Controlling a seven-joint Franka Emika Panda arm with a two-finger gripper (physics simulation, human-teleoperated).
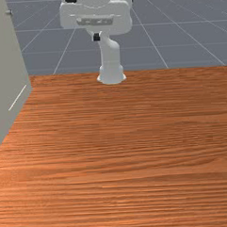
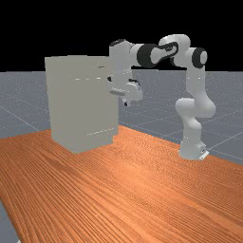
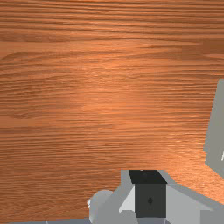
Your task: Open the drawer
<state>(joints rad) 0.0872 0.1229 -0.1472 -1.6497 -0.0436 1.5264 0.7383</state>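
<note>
Across wooden table (image 1: 136, 156), to front view's left of gripper (image 1: 97, 37): grey cabinet (image 1: 9, 69), small handle (image 1: 8, 12) near edge. Drawer inside cabinet, apparently closed. Fingers together, nothing between. By judgement, no opening done; left: reaching, grasping, pulling.

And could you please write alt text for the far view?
A white and grey Franka Panda arm reaches from the far view's right, its gripper raised near a tall grey cabinet standing on an orange-brown wooden table.
</note>
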